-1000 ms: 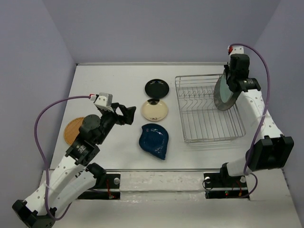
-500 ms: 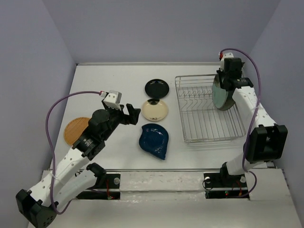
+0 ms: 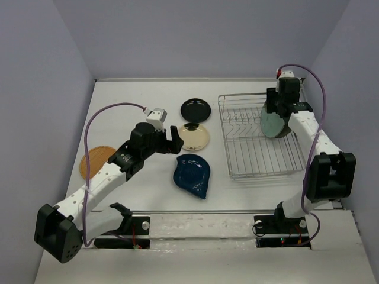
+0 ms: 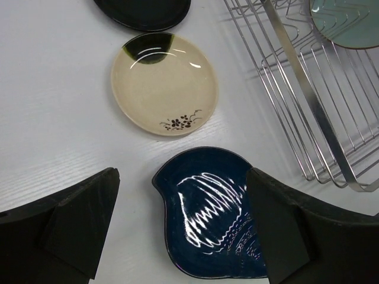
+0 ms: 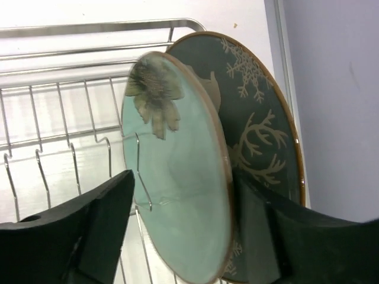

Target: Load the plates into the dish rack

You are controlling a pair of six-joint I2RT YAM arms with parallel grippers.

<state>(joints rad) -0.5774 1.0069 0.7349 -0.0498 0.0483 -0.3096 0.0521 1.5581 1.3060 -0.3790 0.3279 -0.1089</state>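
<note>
The pale teal flower plate (image 5: 177,177) stands on edge in the dish rack (image 5: 59,29), against a dark grey plate with a snowflake pattern (image 5: 260,130). My right gripper (image 5: 185,195) is open and straddles the teal plate, with a gap at its front face. From above, plate (image 3: 272,124) and right gripper (image 3: 277,107) sit at the rack's (image 3: 249,160) far right. My left gripper (image 4: 182,198) hangs open at the cream plate's left edge, with the dark blue teardrop plate (image 4: 204,213) just below the cream plate (image 4: 164,83). The black plate (image 3: 195,109) lies beyond them.
An orange woven-look plate (image 3: 93,160) lies flat at the table's left side, behind the left arm. The rack's wire edge (image 4: 308,106) runs close to the right of the blue plate. Purple walls close in the table on three sides.
My right gripper has opened and let go of the teal plate, which now stands in the rack. My left arm has swung right, toward the cream and blue plates.
</note>
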